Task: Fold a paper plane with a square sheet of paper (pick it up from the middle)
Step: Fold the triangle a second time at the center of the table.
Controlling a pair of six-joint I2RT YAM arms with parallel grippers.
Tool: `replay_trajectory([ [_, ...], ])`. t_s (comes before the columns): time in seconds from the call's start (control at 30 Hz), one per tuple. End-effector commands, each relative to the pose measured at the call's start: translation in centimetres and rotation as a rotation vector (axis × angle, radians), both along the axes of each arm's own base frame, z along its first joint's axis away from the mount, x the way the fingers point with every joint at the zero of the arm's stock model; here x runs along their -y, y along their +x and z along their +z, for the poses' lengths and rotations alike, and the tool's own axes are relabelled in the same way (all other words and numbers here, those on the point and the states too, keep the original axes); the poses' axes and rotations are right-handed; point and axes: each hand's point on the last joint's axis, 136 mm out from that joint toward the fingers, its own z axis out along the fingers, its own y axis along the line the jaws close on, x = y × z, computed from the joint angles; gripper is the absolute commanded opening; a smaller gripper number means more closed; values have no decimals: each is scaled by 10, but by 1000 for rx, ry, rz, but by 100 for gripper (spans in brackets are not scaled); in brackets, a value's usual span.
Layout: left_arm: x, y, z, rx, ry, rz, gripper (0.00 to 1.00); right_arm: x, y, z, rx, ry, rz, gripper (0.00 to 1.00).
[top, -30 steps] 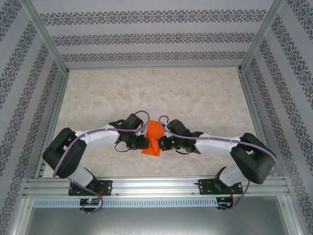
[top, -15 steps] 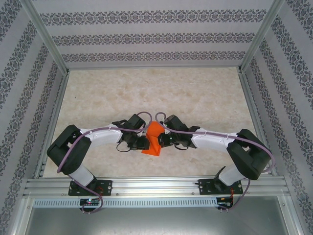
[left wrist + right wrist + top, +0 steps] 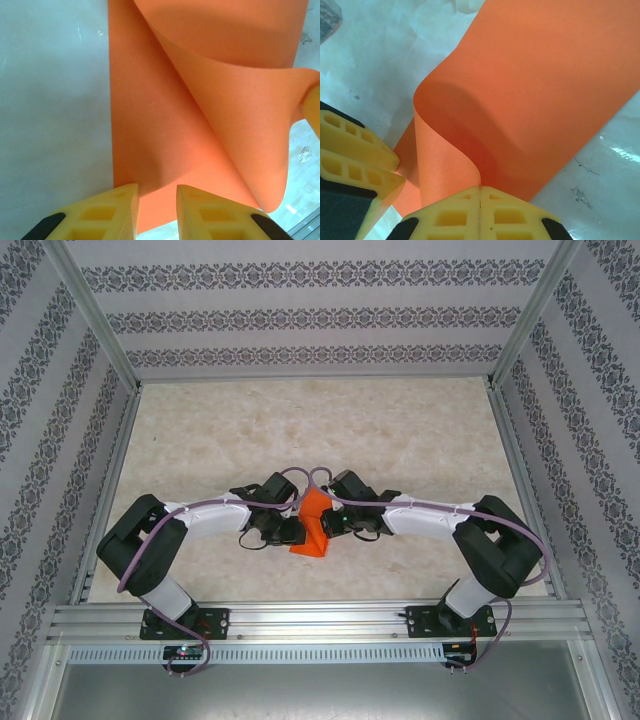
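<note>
One orange sheet of paper (image 3: 317, 525) is seen just below the middle of the overhead frame, between a left arm (image 3: 205, 520) and a right arm (image 3: 430, 518), each ending in one hand. The right hand (image 3: 480, 192) is closed on a curled-up edge of the sheet, at the bottom of its own view. The left hand (image 3: 157, 192) is set narrow, with a small gap seen between its two fingers (image 3: 110, 210) over the flat part of the sheet. One pale marbled table (image 3: 400, 430) is enclosed by three patterned walls (image 3: 320, 310) and two metal posts (image 3: 95, 315).
</note>
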Motion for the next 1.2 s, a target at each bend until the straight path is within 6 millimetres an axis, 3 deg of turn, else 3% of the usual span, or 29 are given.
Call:
replay_trajectory([
  [0.0,4,3,3,28,11,-32,28,2,10,0,24,-24,-2,0],
  [0.27,4,3,6,37,12,-39,28,9,10,0,28,-61,-16,0],
  [1.17,5,1,0,20,17,-50,28,5,14,-14,13,-64,-32,2],
])
